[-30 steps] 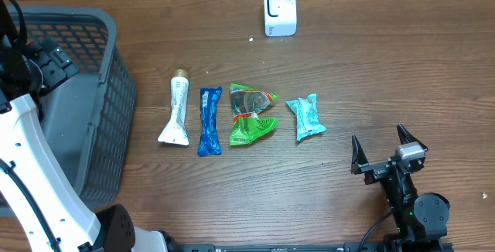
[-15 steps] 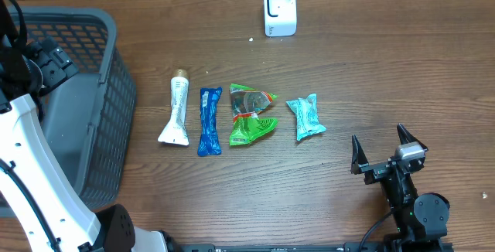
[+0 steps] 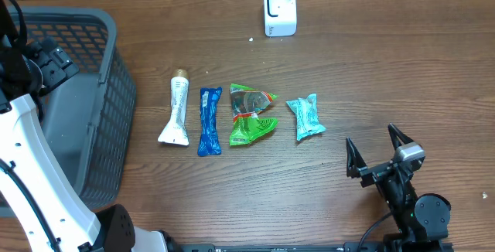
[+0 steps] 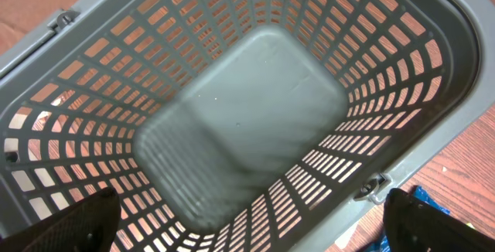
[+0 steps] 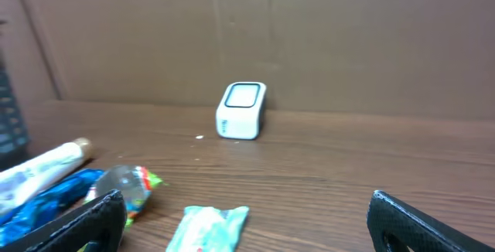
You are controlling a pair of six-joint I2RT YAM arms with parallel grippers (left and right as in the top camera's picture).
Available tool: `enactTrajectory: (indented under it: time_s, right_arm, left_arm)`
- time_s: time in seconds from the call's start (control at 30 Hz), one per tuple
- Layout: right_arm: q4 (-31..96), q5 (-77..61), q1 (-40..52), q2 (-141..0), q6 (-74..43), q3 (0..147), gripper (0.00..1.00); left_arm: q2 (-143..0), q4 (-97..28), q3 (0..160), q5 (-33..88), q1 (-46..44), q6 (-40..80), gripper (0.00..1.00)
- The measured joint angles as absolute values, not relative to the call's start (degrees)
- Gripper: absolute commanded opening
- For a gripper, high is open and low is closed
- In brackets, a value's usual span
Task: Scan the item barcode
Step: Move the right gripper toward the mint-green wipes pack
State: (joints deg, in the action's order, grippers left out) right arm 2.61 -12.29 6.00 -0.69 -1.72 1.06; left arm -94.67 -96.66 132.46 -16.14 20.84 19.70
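The brown wooden table runs ahead of the right gripper to a plain brown wall. That gripper sits low over the table with its jaws spread wide, holding nothing. Far ahead of it, by the wall, stands the white scanner. Close ahead and to its left lies a mint packet. Farther left, in a row, lie a green packet, a blue packet and a white tube, all flat on the table and apart from one another.

The left gripper hangs above the grey basket, jaws wide apart and holding nothing. Directly beneath it are the basket's grey floor and slotted walls.
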Motion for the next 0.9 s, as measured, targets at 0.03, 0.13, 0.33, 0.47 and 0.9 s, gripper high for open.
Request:
enactTrajectory:
  time_s: [0.03, 0.13, 0.33, 0.47, 0.9]
  right_arm:
    - [2.72, -13.17, 5.98, -0.69, -1.83, 1.06, 1.0]
    - [3.57, -14.85, 6.0, -0.69, -2.15, 1.06, 1.0]
    - [4.54, -17.3, 5.98, -2.85, -2.59, 3.88, 1.0]
    - [7.11, -20.14, 6.0, -9.39, -2.83, 12.08, 1.0]
    - [38.44, -25.98, 5.98, -48.84, -2.92, 56.75, 1.0]
  left_arm:
    - [-94.67, -96.68, 132.46, -16.14, 20.84, 19.7, 1.0]
    - [-94.67, -96.68, 132.46, -16.12, 20.84, 19.7, 1.0]
    - [-94.67, -96.71, 132.46, -16.14, 20.84, 19.7, 1.0]
    - [-94.67, -96.68, 132.46, -16.12, 20.84, 19.7, 1.0]
    - [-94.67, -96.68, 132.46, -16.14, 20.84, 19.55, 1.0]
